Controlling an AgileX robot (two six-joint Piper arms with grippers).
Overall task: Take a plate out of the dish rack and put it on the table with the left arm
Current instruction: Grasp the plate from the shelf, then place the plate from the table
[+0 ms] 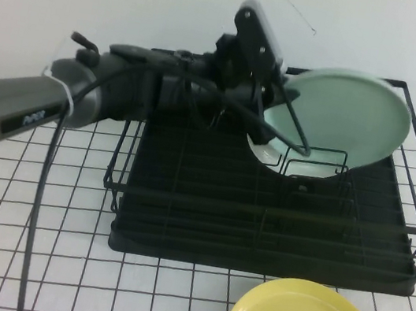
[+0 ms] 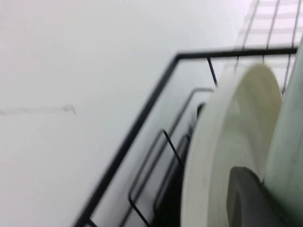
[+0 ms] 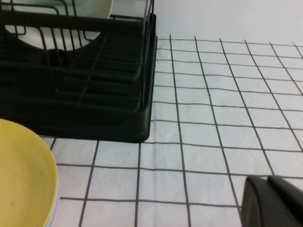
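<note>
The plate [image 1: 350, 115] stands tilted in the far right of the dish rack [image 1: 262, 212], its left rim apparently pinched by the left gripper [image 1: 274, 107]. The cream-white plate [image 2: 227, 142] touching it could be dragged out. The right gripper [image 3: 272, 201] is parked near right; its fingers cannot be told.

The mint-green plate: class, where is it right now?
In the high view the mint-green plate stands tilted at the back right of the dish rack, beside a cream-white plate, with the left tool at its left rim.
</note>
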